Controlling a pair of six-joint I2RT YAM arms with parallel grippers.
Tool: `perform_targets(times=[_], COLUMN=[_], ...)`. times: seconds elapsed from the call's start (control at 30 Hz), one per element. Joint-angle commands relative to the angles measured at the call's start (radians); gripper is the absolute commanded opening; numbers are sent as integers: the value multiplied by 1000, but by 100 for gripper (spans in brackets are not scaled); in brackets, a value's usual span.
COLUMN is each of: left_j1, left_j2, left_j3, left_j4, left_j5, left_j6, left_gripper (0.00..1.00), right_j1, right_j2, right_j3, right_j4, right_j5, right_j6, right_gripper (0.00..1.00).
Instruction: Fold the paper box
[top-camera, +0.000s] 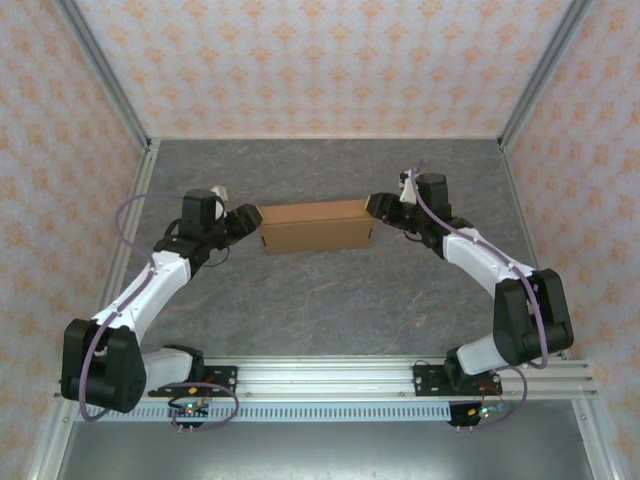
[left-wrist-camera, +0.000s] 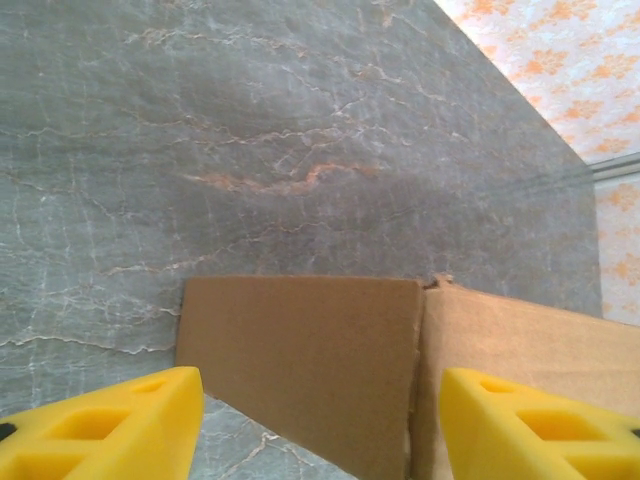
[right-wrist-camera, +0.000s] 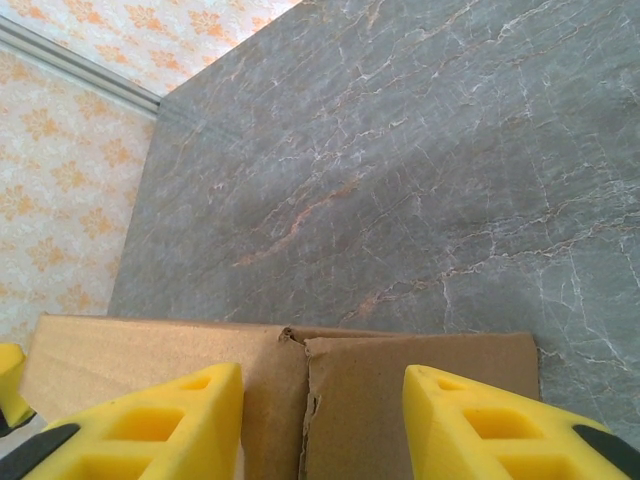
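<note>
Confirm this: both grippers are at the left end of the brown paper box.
Wrong on one gripper. The left gripper is at the left end of the paper box, but the right gripper is at its right end; the top external view shows it.

Nothing legible lies before me: no word, label, brand or number can be read. The paper box (top-camera: 313, 226) is plain brown cardboard, unprinted on every face I can see. The wallpaper (top-camera: 330, 60) bears only a repeating orange ornament, and the counter (top-camera: 330, 290) only pale veins in grey stone.
</note>
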Motion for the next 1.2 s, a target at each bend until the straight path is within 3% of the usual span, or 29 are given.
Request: perform_targets(times=[0.0, 0.5, 1.17], left_j1=[2, -6, -16], left_j2=[45, 56, 18], left_j3=[8, -81, -157], left_j4=[-32, 14, 3], left_j5=[-28, -38, -57], left_j6=[40, 39, 48], left_gripper=[62, 56, 54], right_j1=[-5, -38, -72], right_j2=[31, 32, 161], right_j3=[28, 37, -137], right_j4=[-100, -45, 149], right_j5=[-24, -124, -181], right_j6=[6, 105, 99], right_gripper=[46, 53, 27])
